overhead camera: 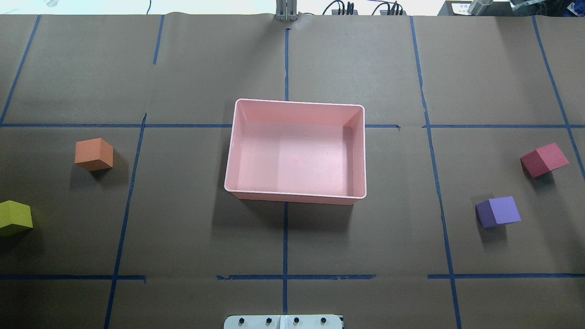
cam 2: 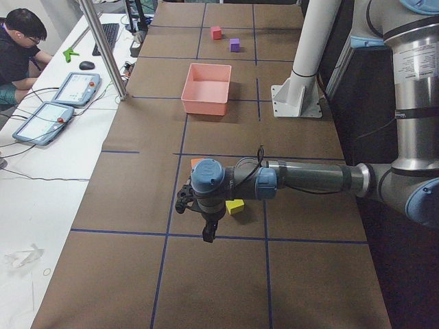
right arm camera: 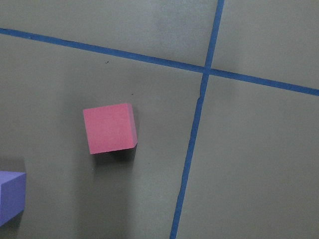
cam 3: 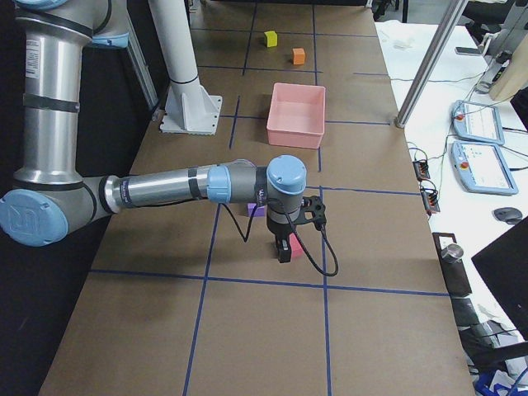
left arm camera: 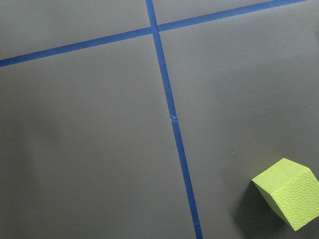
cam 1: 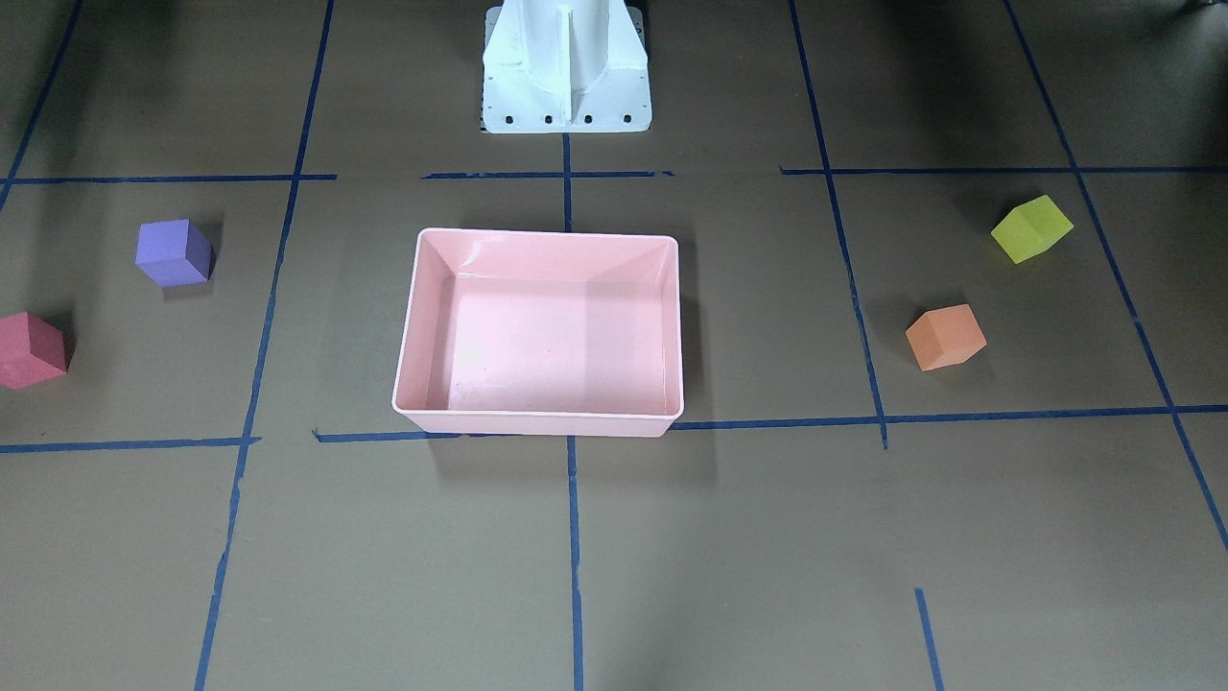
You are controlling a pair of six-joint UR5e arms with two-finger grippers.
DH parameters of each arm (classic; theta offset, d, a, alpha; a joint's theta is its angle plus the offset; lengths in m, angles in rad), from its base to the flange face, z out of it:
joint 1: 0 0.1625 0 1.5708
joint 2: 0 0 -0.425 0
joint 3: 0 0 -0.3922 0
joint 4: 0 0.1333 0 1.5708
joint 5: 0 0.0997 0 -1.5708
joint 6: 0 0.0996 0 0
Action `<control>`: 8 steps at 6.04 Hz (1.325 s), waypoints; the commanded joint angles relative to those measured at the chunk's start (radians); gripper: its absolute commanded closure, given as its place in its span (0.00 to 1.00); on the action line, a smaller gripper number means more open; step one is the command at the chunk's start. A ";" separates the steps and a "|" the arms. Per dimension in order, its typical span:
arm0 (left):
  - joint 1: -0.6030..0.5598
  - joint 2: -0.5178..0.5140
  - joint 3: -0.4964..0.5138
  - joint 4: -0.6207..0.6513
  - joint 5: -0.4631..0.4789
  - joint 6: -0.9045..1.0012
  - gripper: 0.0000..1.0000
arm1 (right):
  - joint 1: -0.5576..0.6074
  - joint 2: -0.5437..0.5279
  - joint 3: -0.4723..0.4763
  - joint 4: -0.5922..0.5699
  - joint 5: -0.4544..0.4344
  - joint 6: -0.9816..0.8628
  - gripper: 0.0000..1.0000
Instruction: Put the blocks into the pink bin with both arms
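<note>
The pink bin point(overhead camera: 299, 102) sits at the table's middle with nothing in it. The orange block point(overhead camera: 94, 154) and the yellow-green block point(overhead camera: 13, 218) lie on my left side. The red block point(overhead camera: 544, 159) and the purple block point(overhead camera: 498, 211) lie on my right side. My left gripper point(cam 2: 208, 236) hangs above the table beside the yellow-green block point(cam 2: 235, 206). My right gripper point(cam 3: 285, 246) hangs over the red block point(cam 3: 286, 252). Both grippers show only in the side views, so I cannot tell whether they are open or shut.
The white pedestal base point(cam 1: 566, 67) stands behind the bin. Blue tape lines point(overhead camera: 285, 237) grid the brown table cover. An operator point(cam 2: 17, 48) sits at a side table with control tablets point(cam 2: 72, 89).
</note>
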 commanded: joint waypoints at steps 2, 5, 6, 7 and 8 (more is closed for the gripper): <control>0.000 -0.003 -0.008 0.003 0.000 0.003 0.00 | -0.019 0.003 0.003 0.038 0.003 -0.080 0.00; 0.000 -0.002 -0.009 0.002 -0.002 0.003 0.00 | -0.176 0.034 -0.018 0.134 -0.002 0.037 0.02; 0.000 -0.002 -0.009 0.002 -0.002 0.003 0.00 | -0.219 0.034 -0.079 0.282 -0.003 0.153 0.02; 0.000 -0.002 -0.009 0.002 -0.002 0.003 0.00 | -0.253 0.034 -0.172 0.460 -0.003 0.247 0.02; 0.000 -0.002 -0.011 0.002 -0.003 0.003 0.00 | -0.288 0.034 -0.228 0.560 -0.008 0.316 0.02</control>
